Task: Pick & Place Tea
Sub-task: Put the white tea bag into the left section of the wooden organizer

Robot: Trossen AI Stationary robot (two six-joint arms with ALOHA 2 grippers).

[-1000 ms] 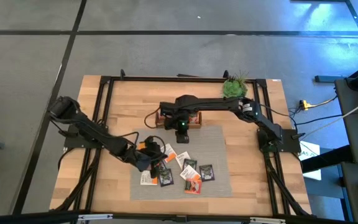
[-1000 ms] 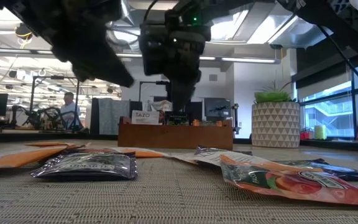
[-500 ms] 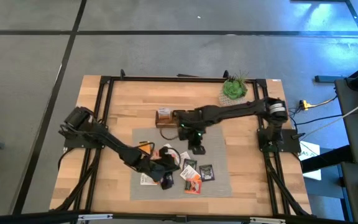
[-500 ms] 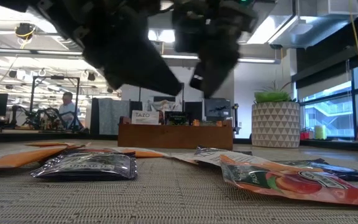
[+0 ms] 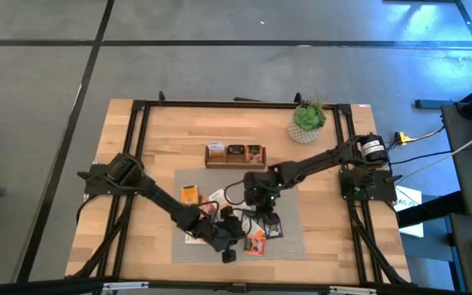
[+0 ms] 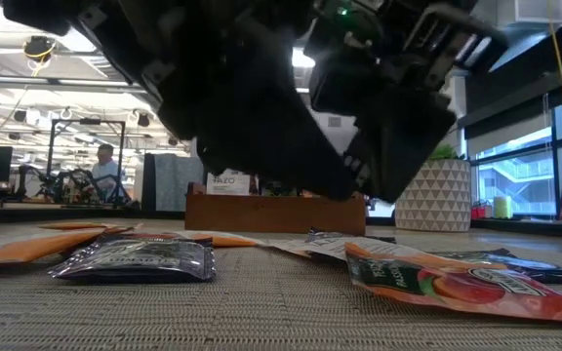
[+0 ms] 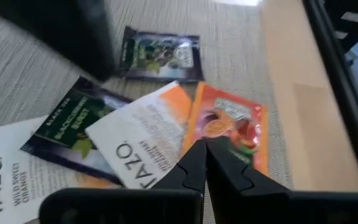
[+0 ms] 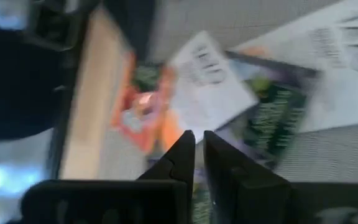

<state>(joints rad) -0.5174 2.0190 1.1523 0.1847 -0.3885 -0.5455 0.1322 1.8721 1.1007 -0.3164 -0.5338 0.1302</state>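
Within the last second the right gripper (image 5: 262,201) swung from the wooden tray (image 5: 234,155) down to the tea sachets (image 5: 252,229) on the grey mat (image 5: 289,188); its fingers (image 8: 180,155) were nearly together, holding nothing. The left gripper (image 5: 228,254) pushed to the near edge of the pile, clenched and empty. Both arms crowded one spot, so a collision looked possible. A potted plant (image 5: 307,120) stood far right.

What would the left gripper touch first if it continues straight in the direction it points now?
Probably the tea sachets: the left gripper, jaws shut, points at the edge where a white sachet meets an orange sachet. Which comes first is unclear, as depth is hard to judge.
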